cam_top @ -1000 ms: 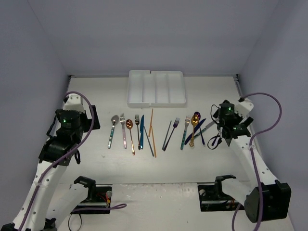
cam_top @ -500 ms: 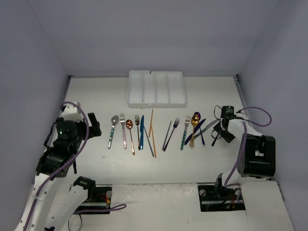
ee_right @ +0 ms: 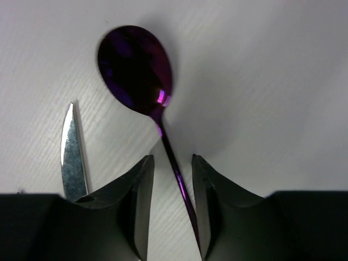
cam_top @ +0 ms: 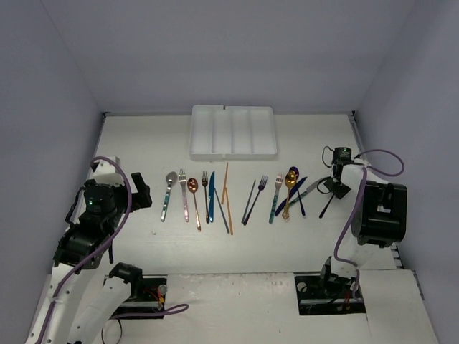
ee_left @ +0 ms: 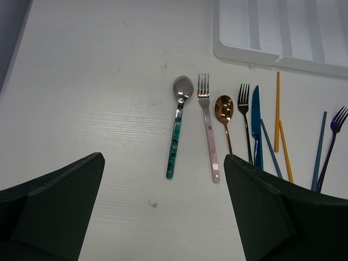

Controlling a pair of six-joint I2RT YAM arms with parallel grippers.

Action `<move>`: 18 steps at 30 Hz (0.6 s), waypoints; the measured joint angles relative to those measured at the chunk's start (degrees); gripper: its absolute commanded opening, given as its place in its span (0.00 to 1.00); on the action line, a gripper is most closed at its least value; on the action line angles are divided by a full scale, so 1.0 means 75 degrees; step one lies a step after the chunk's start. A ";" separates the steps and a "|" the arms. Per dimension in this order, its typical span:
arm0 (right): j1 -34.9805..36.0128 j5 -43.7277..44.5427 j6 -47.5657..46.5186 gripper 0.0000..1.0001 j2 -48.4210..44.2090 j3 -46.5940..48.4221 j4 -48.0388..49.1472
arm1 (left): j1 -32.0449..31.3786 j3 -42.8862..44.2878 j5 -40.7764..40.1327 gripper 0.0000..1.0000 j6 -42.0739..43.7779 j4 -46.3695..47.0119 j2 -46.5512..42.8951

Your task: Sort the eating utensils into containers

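Note:
Several eating utensils lie in a row on the table: a teal-handled spoon [ee_left: 176, 136], a pink fork [ee_left: 208, 136], a copper spoon [ee_left: 224, 109], a blue knife [ee_left: 256, 125] and orange chopsticks [ee_left: 277, 109]. The containers are the compartments of a white tray [cam_top: 233, 131] behind them. My right gripper [ee_right: 173, 163] is down at the row's right end. Its fingers straddle the thin handle of a purple spoon [ee_right: 136, 65], with a small gap showing on each side. My left gripper [ee_left: 163, 206] hovers wide open near the teal-handled spoon, holding nothing.
A silver knife tip [ee_right: 70, 157] lies just left of the right fingers. A gold spoon [cam_top: 290, 180] and a dark fork [cam_top: 259, 188] lie near it. The tray's corner [ee_left: 283, 32] sits beyond the left gripper. Grey walls enclose the table.
The right jaws narrowed from wide open to a slim gap around the purple spoon's handle, and the right arm swung round. The left arm shifted slightly, jaws unchanged.

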 measured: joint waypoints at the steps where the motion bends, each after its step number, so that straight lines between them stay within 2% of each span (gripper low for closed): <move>1: -0.0015 -0.0009 -0.0063 0.23 0.0078 0.0081 0.0046 | 0.0000 0.0000 0.0002 0.92 0.0000 -0.0004 0.0000; 7: -0.0041 -0.0180 -0.0394 0.01 0.0252 0.0210 0.0373 | 0.0000 0.0000 0.0003 0.92 0.0000 -0.0005 0.0006; 18: -0.0130 -0.0664 -0.0927 0.00 0.0196 0.0197 0.0621 | 0.0000 0.0000 0.0033 0.92 -0.0024 -0.0066 0.0011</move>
